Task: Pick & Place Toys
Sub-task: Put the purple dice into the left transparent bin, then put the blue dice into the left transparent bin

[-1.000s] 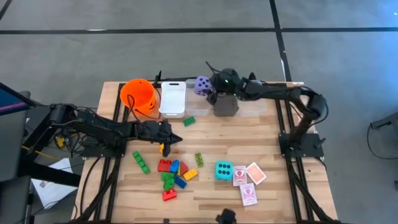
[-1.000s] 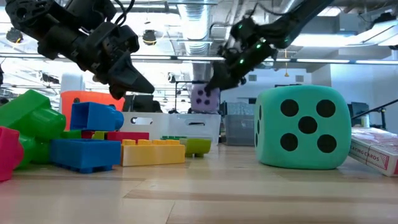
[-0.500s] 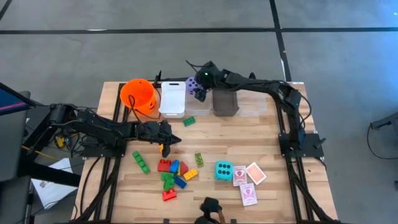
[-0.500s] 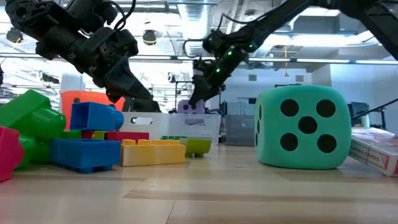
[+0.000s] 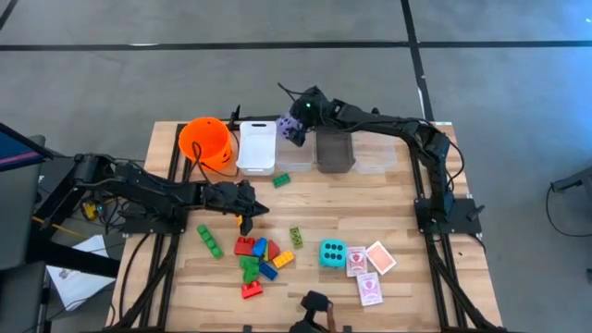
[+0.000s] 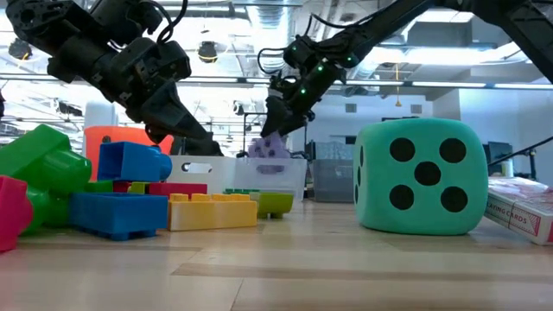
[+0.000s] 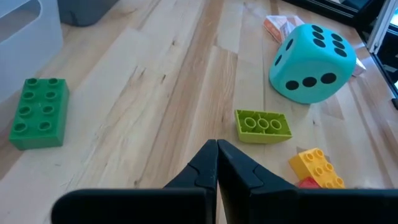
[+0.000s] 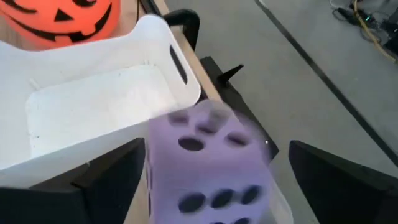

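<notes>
Orange bucket: a round orange plastic bucket with a black jack-o'-lantern face [image 5: 205, 141] is seen at the back left of the light wooden slatted table [image 5: 388, 199].
Left gripper: the left gripper [image 5: 248, 211] is held low over the table in front of the bucket, with its fingers [image 7: 217, 165] pressed together and nothing between them.
White bin: a white rectangular plastic bin [image 5: 256, 148] stands just right of the bucket; it looks bare inside in the right wrist view.
Loose bricks: a flat green plastic brick [image 5: 281, 179] lies near the white bin; an olive-green brick [image 5: 296, 236] lies right of the left gripper.
Brick pile: a cluster of red, blue, green and yellow plastic bricks [image 5: 257, 259] is found at the front, with a separate green brick [image 5: 211, 242] to its left.
Purple die: the purple dotted die [image 5: 286, 129] is located above the clear rectangular bin [image 5: 294, 159], between the white bin and the right gripper; its outline is blurred in the right wrist view.
Right gripper: the right gripper [image 5: 294, 128] is at the back edge of the table, its fingers [image 8: 106, 180] spread wide on either side of the die, and contact cannot be told.
Grey bin: a dark translucent rectangular bin [image 5: 335, 153] stands right of the clear bin.
Teal die: a teal dotted die [image 5: 333, 253] rests at the front right.
Cards: three red-and-white playing cards [image 5: 369, 271] lie just right of the teal die.
</notes>
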Robot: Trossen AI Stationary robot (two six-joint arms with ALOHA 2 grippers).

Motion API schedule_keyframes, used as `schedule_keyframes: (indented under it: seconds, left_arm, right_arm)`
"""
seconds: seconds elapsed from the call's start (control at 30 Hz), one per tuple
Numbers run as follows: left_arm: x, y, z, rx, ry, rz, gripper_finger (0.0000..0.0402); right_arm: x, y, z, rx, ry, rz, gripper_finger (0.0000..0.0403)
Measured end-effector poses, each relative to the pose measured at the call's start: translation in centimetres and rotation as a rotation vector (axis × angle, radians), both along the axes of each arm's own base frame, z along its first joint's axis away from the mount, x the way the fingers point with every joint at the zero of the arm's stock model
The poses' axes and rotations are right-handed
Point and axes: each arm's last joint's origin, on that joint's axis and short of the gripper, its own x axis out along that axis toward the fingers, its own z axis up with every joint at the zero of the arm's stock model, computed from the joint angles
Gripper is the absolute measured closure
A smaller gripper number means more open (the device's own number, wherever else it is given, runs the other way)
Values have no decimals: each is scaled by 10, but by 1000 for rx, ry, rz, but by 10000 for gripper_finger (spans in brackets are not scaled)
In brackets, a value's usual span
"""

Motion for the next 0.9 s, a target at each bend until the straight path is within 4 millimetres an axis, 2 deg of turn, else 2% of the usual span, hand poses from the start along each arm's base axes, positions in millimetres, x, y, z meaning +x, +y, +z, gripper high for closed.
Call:
schedule_keyframes:
  seconds: [0.3, 0.43, 0.57, 0.7, 0.9]
  left_arm:
    - [0, 0, 0, 0, 0, 0, 402]
    - [0, 0, 0, 0, 0, 0, 402]
    - [0, 0, 0, 0, 1, 0, 402]
    - [0, 0, 0, 0, -2, 0, 402]
    - [0, 0, 0, 0, -1, 0, 402]
  right_arm:
    - [0, 4, -2, 13, 29, 5, 14]
    - [2, 25, 15, -40, 41, 16, 15]
    - [3, 65, 39, -82, 67, 51, 15]
    - [-4, 117, 53, -147, 101, 40, 15]
    - [-37, 194, 40, -224, 152, -47, 19]
